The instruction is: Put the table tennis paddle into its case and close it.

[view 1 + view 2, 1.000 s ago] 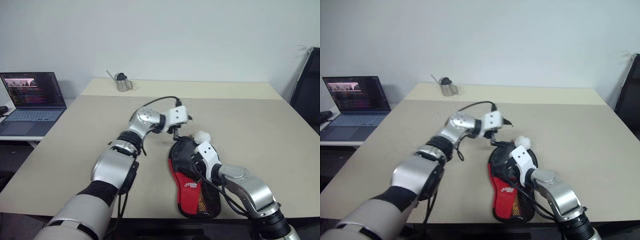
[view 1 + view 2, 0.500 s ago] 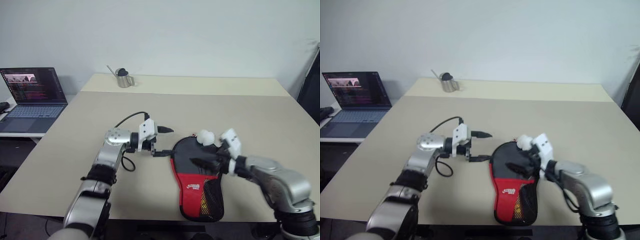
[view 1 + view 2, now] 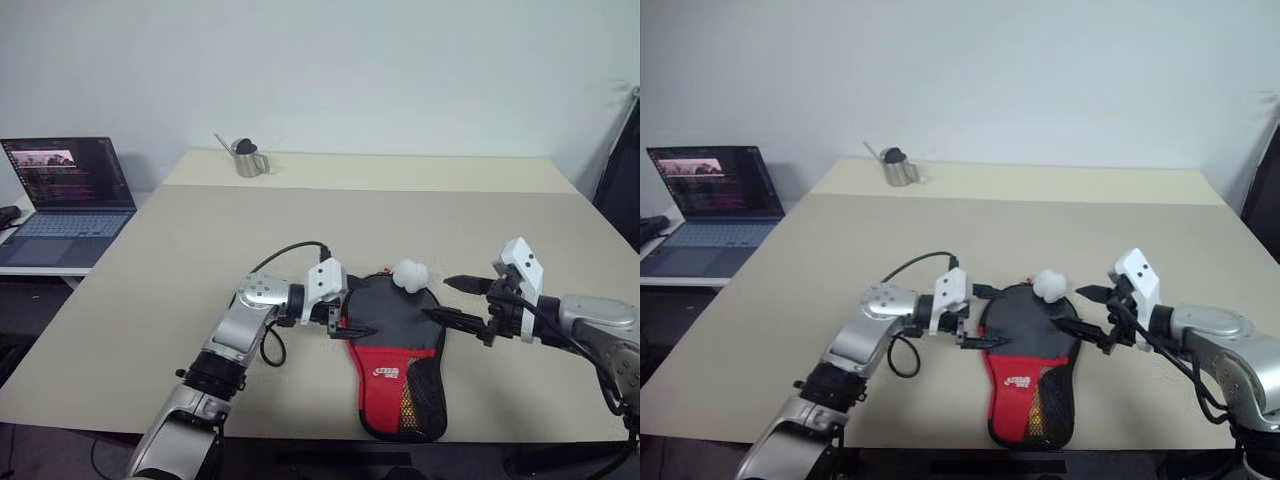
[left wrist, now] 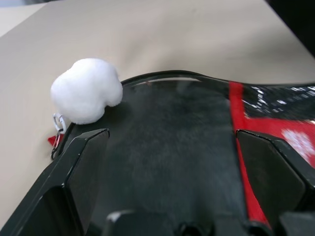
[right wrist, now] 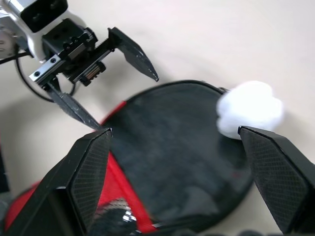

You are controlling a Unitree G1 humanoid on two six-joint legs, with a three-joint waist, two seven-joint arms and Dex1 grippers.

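The case (image 3: 392, 350) lies flat near the bench's (image 3: 200, 240) front edge, round black end toward the far side, red panel and mesh pocket nearest me. A white fluffy ball (image 3: 408, 275) sits at its far rim. My left gripper (image 3: 352, 314) hangs at the case's left edge with its fingers spread and empty, the lower finger (image 3: 356, 331) over the black fabric. My right gripper (image 3: 455, 301) stands off the right edge, equally wide and empty, its lower fingertip just reaching the rim. I cannot make out the paddle.
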